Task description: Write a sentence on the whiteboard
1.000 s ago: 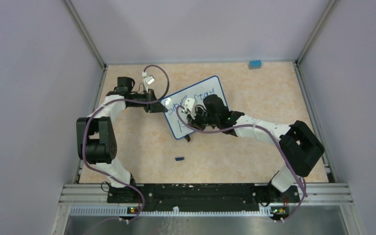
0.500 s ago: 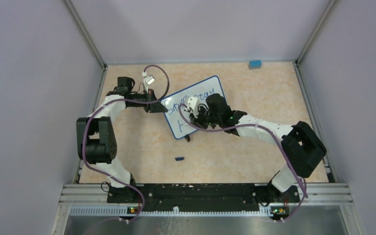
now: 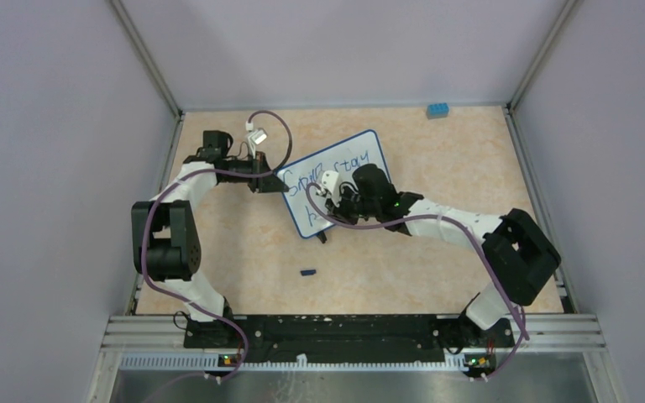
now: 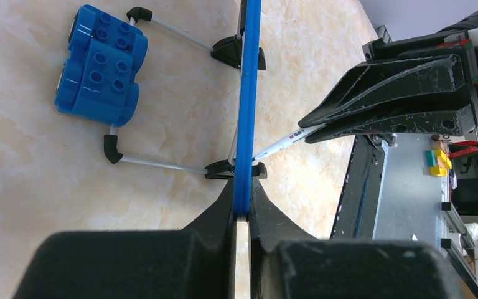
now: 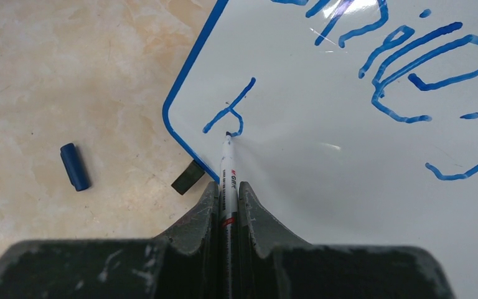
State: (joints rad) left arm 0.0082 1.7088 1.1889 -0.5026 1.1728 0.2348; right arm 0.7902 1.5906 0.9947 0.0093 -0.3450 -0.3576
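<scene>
The whiteboard (image 3: 370,144) stands tilted on the tan table, seen edge-on as a blue frame (image 4: 248,93) in the left wrist view. My left gripper (image 3: 272,180) is shut on its left edge (image 4: 243,210). My right gripper (image 3: 331,205) is shut on a white marker (image 5: 226,163). The marker's tip touches the board's lower left corner at a fresh blue letter (image 5: 230,111). The sentence (image 3: 332,168) shows as blue words on the upper line (image 5: 404,68). The second line holds just that one letter (image 3: 311,217).
A dark blue marker cap (image 3: 307,272) lies on the table in front of the board (image 5: 74,166). A blue toy brick (image 3: 437,109) sits at the back right (image 4: 99,65). The board's black foot (image 5: 187,177) and wire legs (image 4: 155,164) rest on the table. Walls enclose the cell.
My right gripper has shifted a little over the board's lower left with the marker on the surface. The left gripper and the board have stayed put.
</scene>
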